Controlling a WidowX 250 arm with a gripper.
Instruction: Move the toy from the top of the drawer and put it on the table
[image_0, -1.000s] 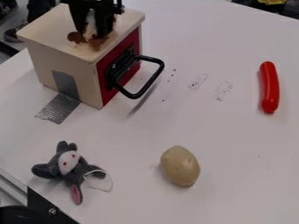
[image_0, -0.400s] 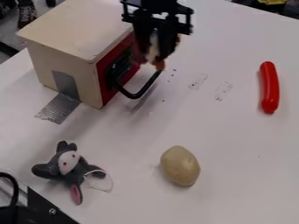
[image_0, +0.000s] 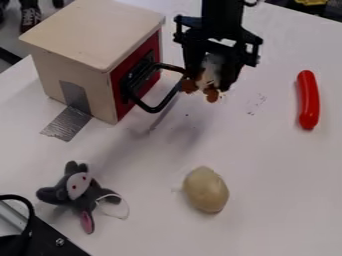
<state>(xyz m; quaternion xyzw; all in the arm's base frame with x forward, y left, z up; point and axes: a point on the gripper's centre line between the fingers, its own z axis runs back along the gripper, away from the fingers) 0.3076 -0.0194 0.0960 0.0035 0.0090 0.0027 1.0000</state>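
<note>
Pick looks done, place isn't. I've got the toy (image_0: 211, 75) — brown and white — clamped in the gripper (image_0: 210, 82), one finger either side, brown ends poking out below. It's off the drawer unit's top and held out past the red front (image_0: 148, 49). I read it as up in the air: there's a soft shadow on the table (image_0: 153, 160) at 7 o'clock from it, set apart from the toy. Height I can't judge.

Clock is centred on the gripper, 12 at the top of my view. Drawer unit (image_0: 97, 30) at 10, black handle (image_0: 161, 106) close by at 9. The toy's edge overlaps the handle in my view; touching or not, can't tell.

Left to do, my call: move a touch toward 5 for handle clearance, lower till the toy meets the table, open, back off toward 12. Main risk is snagging the handle on the way down, or the toy tipping over on release. It looks small and lumpy, so I'd let go low.

Containers: the drawer unit is the only one I see. Pale box, red front looks flush, so I'd call it closed; contents hidden. Grey tape (image_0: 67, 124) runs from its side onto the table.

Other stuff on the table: potato (image_0: 206, 190) at 6, grey plush mouse (image_0: 81, 196) at 7, red sausage (image_0: 308, 100) between 3 and 4. All well apart from the toy — I'd set down short of the potato.
</note>
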